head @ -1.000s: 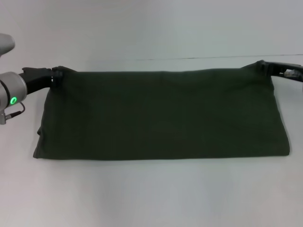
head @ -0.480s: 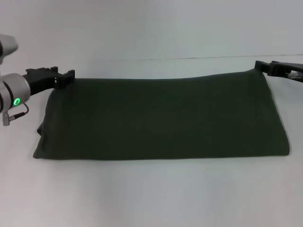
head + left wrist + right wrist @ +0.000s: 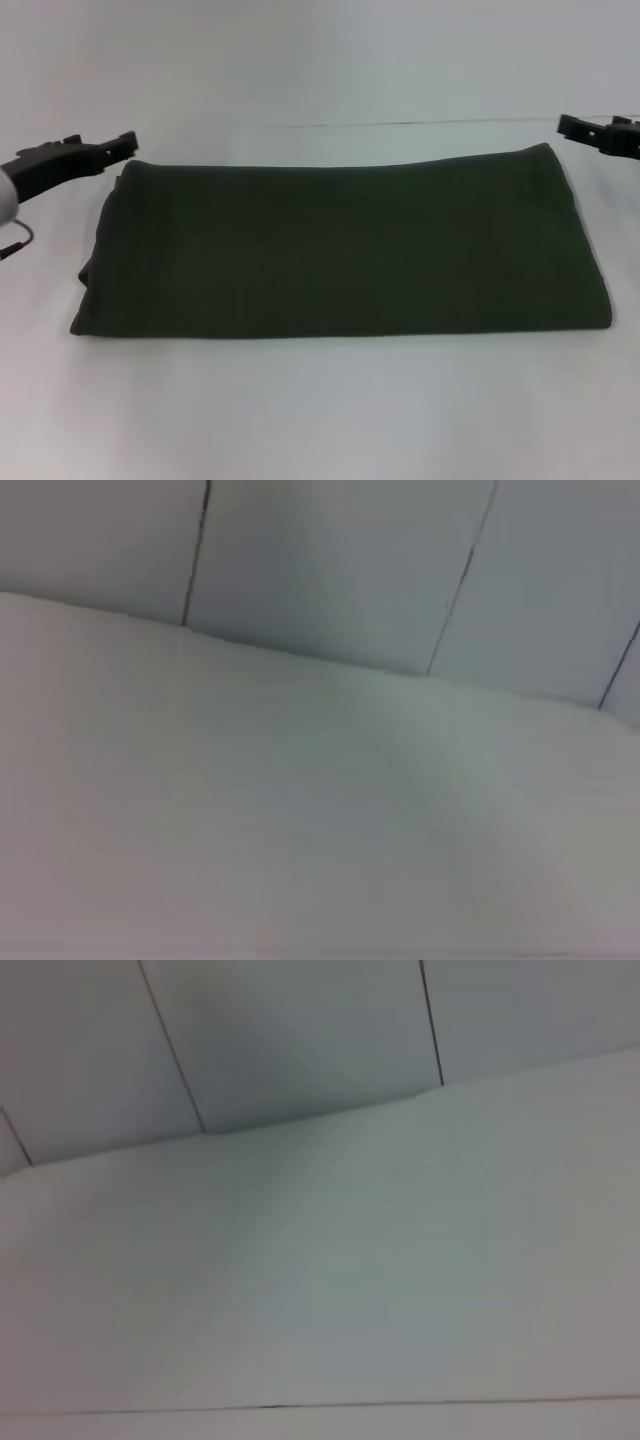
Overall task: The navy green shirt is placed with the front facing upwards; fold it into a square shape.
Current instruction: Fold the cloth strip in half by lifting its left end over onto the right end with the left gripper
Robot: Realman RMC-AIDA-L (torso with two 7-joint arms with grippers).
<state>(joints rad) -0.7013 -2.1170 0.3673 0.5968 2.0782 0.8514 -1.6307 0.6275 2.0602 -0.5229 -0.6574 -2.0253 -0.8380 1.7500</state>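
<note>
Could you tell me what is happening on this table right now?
A two-armed robot is folding the navy green shirt, which lies flat on the white table as a wide folded band. The left pincer sits just off its far left corner, the right pincer just off its far right corner; neither touches the cloth.

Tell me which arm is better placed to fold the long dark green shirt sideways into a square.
Probably left, marginally. The left gripper hovers beside the dark green folded cotton shirt's far left corner; the right gripper sits slightly farther off its corner.
</note>
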